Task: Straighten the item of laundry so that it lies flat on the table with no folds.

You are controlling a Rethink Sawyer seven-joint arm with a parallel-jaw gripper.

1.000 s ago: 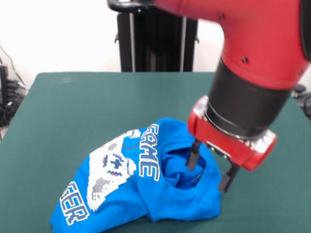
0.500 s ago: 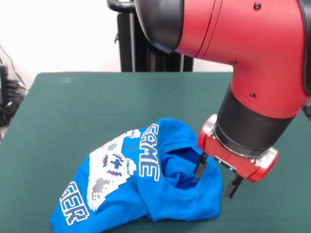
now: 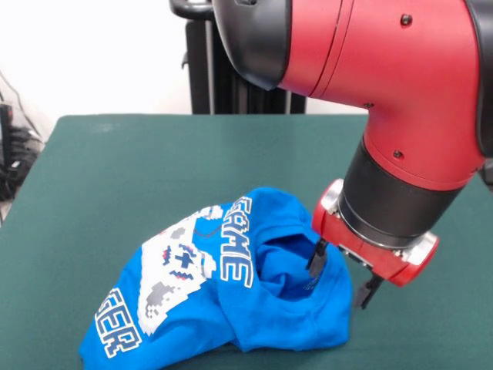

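While jaws (image 3: 339, 276) straddle crumpled T-shirt (image 3: 223, 285), spread apart.

- A plain white wall (image 3: 100, 54) fills the background across the upper left of the front view.
- A black upright stand (image 3: 202, 73) with vertical rails rises in front of that wall, near the centre top.
- A dark clutter of equipment and cables (image 3: 17, 158) sits at the far left edge, low against the wall; its details are too small to make out.
- A thin dark cable (image 3: 17, 94) slants down the wall toward that clutter.
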